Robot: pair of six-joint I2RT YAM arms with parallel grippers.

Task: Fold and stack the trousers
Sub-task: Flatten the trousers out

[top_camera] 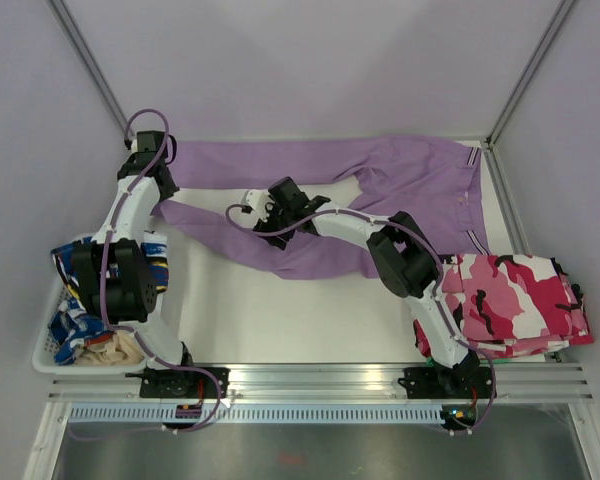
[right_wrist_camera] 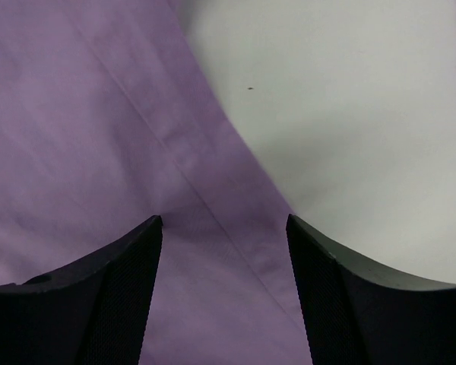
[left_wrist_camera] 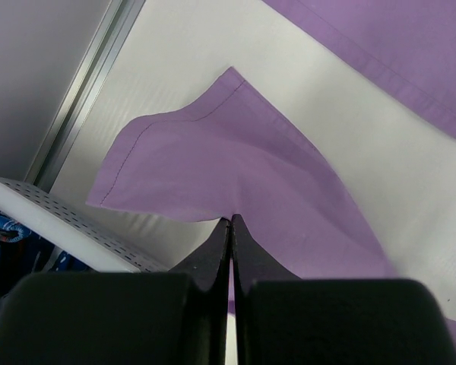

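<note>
The lilac trousers (top_camera: 410, 180) lie spread across the back of the table, waistband to the right and both legs running left. My left gripper (top_camera: 166, 152) is at the far left end of the nearer leg. In the left wrist view it (left_wrist_camera: 231, 221) is shut on the thin cloth near the leg's hem (left_wrist_camera: 213, 160), which is lifted and curled. My right gripper (top_camera: 267, 222) hovers over the nearer leg. In the right wrist view it (right_wrist_camera: 224, 228) is wide open above the purple cloth (right_wrist_camera: 99, 137), close to the cloth's edge, holding nothing.
A white perforated basket (top_camera: 42, 352) with blue-and-white patterned clothing (top_camera: 80, 262) stands at the left; its rim shows in the left wrist view (left_wrist_camera: 68, 224). A folded pink-white-black camouflage garment (top_camera: 515, 300) lies at the right. Metal frame posts stand at both back corners.
</note>
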